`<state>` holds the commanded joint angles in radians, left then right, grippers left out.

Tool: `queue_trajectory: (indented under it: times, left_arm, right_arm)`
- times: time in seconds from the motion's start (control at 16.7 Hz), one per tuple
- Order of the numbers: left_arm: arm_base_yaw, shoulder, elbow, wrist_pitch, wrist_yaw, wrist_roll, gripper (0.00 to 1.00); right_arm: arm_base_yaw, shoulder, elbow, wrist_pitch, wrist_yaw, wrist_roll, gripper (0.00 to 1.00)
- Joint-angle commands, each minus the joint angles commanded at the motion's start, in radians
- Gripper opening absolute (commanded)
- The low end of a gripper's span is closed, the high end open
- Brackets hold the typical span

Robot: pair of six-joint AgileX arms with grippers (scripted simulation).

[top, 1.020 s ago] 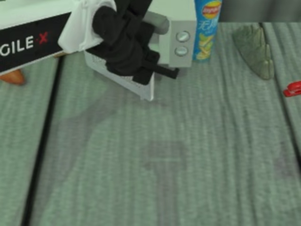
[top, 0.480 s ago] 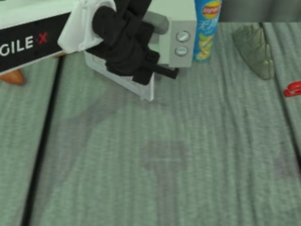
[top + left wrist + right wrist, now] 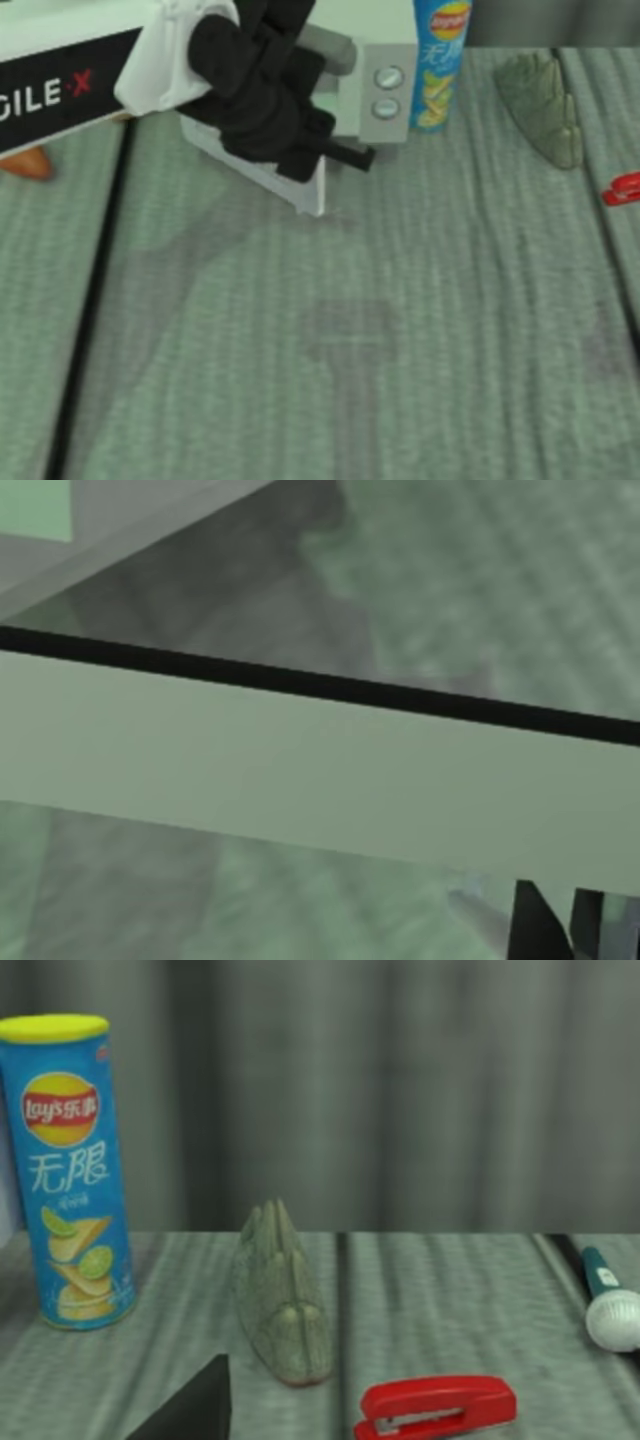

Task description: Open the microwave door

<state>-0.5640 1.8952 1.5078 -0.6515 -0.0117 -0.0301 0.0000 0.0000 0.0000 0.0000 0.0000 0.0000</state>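
As seen from above, worktop (image 3: pixel 400 350): grey-green wooden planks, dark seam down the left side.
Microwave door (image 3: pixel 305 190): flat white rectangular panel, swung partly out from the front, free edge angled toward the near side; a pale band across the left wrist view (image 3: pixel 320 780).
Left gripper (image 3: pixel 345 153): black, low over the door's top edge, just in front of the knob strip; open or closed, cannot tell.
Microwave (image 3: pixel 375 50): small boxy white oven at the far edge, left of centre, two round silver knobs (image 3: pixel 387 92) on the front.
Chips can (image 3: pixel 440 60): tall blue cylinder, upright, just right of the microwave.
Stapler (image 3: pixel 622 188): red, at the right edge.
Right gripper (image 3: pixel 190 1410): only a dark wedge in own wrist view; state cannot be told.
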Motion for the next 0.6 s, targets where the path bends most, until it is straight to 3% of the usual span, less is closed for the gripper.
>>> queue_trajectory:
  times: [0.3,0.6]
  left_arm:
    - [0.036,-0.052,-0.073,0.012,0.055,0.109,0.00]
    - [0.038,-0.058,-0.075,0.015,0.059,0.114,0.00]
  right_arm:
    - [0.000,0.000,0.000,0.000,0.000,0.000,1.00]
    - [0.000,0.000,0.000,0.000,0.000,0.000,1.00]
